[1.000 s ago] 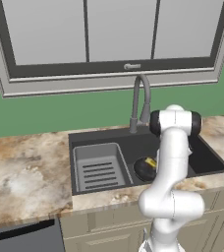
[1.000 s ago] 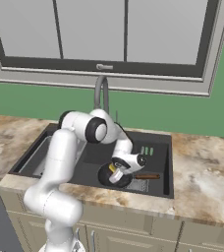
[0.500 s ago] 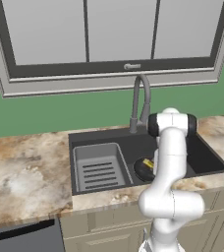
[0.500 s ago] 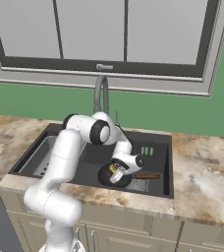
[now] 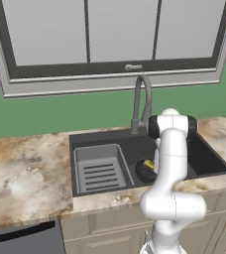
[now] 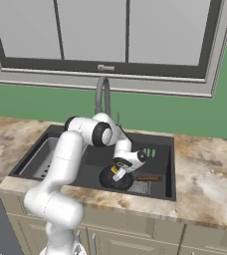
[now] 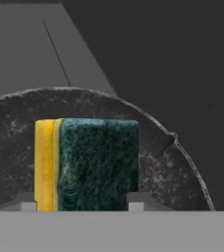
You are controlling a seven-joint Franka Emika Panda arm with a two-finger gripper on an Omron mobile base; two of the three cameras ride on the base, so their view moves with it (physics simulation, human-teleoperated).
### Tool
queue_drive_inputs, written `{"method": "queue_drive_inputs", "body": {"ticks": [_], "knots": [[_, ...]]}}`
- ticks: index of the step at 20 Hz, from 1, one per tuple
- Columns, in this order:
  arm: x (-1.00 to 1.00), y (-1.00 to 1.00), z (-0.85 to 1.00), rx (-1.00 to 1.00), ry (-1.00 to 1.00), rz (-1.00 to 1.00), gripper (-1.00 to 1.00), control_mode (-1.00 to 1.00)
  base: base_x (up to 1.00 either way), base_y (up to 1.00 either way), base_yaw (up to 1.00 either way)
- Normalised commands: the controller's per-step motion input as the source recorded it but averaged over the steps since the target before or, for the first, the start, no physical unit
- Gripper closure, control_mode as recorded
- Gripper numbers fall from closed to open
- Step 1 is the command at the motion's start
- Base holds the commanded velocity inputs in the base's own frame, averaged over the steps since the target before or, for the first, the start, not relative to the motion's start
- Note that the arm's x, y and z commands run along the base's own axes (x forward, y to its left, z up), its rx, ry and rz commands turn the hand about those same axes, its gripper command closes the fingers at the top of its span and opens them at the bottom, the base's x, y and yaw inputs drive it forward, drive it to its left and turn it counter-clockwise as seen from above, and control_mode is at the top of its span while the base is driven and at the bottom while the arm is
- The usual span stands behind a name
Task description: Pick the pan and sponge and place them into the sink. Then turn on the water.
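- The pan (image 6: 116,178), a small round black frying pan with a shallow scuffed metal bowl and a short brownish handle, lies on the floor of the sink (image 5: 211,163), toward the basin's front edge and near its middle.
- The sponge (image 7: 87,162), a small rectangular block of smooth yellow foam with a coarse dark green scouring layer, stands on edge over the pan's bowl, between the two light grey finger tips (image 7: 28,203).
- The gripper (image 6: 117,172) has its jaws partly spread, one tip at each side of the sponge; the pictures do not show whether the pads press on it or stand just clear.
- Compared with one second ago, the wrist sits at nearly the same place above the pan, and the arm's elbow joint has turned slightly; pan and sponge lie where they did.
- The sink is a wide dark charcoal rectangular basin with a matte finish, set in a mottled beige-brown stone worktop (image 5: 21,178).
- A grey ribbed rack insert (image 5: 99,169) with raised walls fills the basin's left part.
- A grey metal gooseneck faucet (image 5: 141,101) rises at the basin's back edge, its curved spout bending forward over the basin.
- A square drain grate (image 6: 141,187) lies beside the pan, under its handle.
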Motion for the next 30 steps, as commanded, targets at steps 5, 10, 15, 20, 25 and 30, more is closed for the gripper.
{"method": "queue_drive_inputs", "body": {"ticks": [5, 10, 15, 20, 25, 30], "knots": [[-0.09, 0.07, -0.44, -0.11, -0.15, 0.00, 1.00, -1.00, 0.00, 0.00, 0.00], [-0.06, 0.06, -0.43, -0.10, -0.15, 0.00, 1.00, -1.00, 0.00, 0.00, 0.00], [0.00, 0.05, -0.40, -0.10, -0.14, -0.01, 1.00, -1.00, 0.00, 0.00, 0.00], [0.00, 0.08, -0.43, -0.10, -0.13, -0.01, -1.00, -1.00, 0.00, 0.00, 0.00], [0.04, 0.03, -0.17, -0.06, -0.14, 0.00, -1.00, -1.00, 0.00, 0.00, 0.00], [0.02, 0.00, 0.01, -0.01, -0.14, 0.00, -1.00, -1.00, 0.00, 0.00, 0.00]]}}
